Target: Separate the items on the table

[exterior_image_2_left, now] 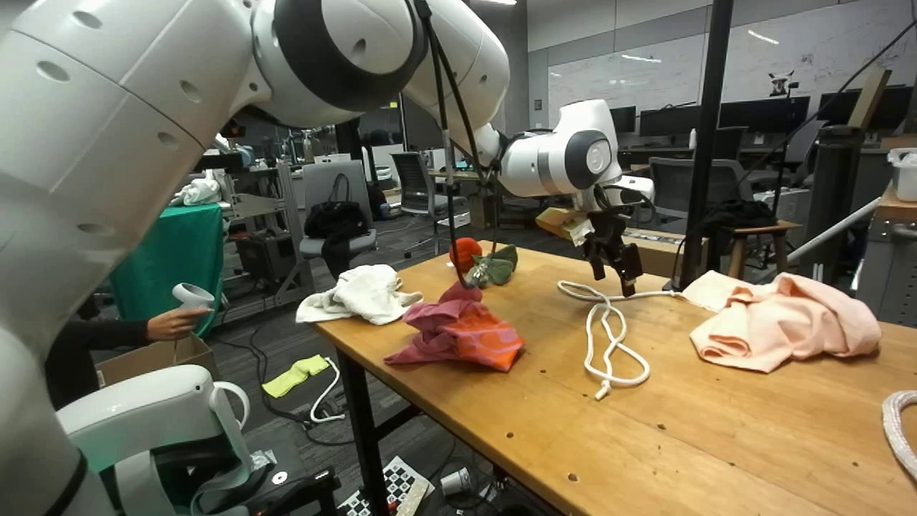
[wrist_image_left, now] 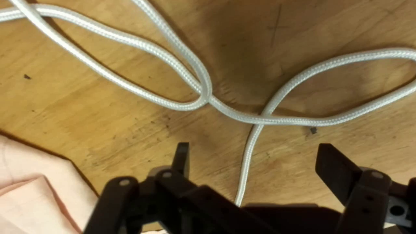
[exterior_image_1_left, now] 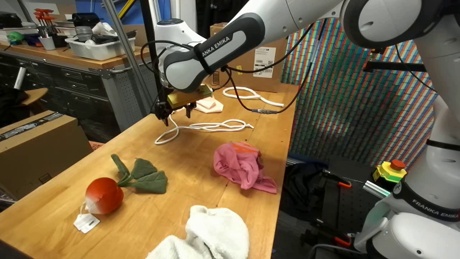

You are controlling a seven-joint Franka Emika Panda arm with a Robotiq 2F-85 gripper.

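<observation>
The items lie spread over the wooden table (exterior_image_1_left: 179,169). A thin white rope (wrist_image_left: 289,121) lies loosely looped, one strand running through the space between my jaws in the wrist view. My gripper (wrist_image_left: 253,152) is wide open and holds nothing; in an exterior view the gripper (exterior_image_2_left: 614,283) hangs low over this rope. Beside it is a folded peach cloth (exterior_image_2_left: 788,322). A pink cloth with orange (exterior_image_1_left: 239,165) sits crumpled near one table edge. Toward the near end are a white towel (exterior_image_1_left: 215,230) and a red ball toy (exterior_image_1_left: 104,194) with green leaves (exterior_image_1_left: 149,178).
Another white rope (exterior_image_1_left: 269,102) lies at the far end, before a cardboard box with a white label (exterior_image_1_left: 266,77). A black post (exterior_image_2_left: 709,143) rises beside the table. A cable (exterior_image_1_left: 305,82) dangles from the arm. A second box (exterior_image_1_left: 39,151) stands off the table.
</observation>
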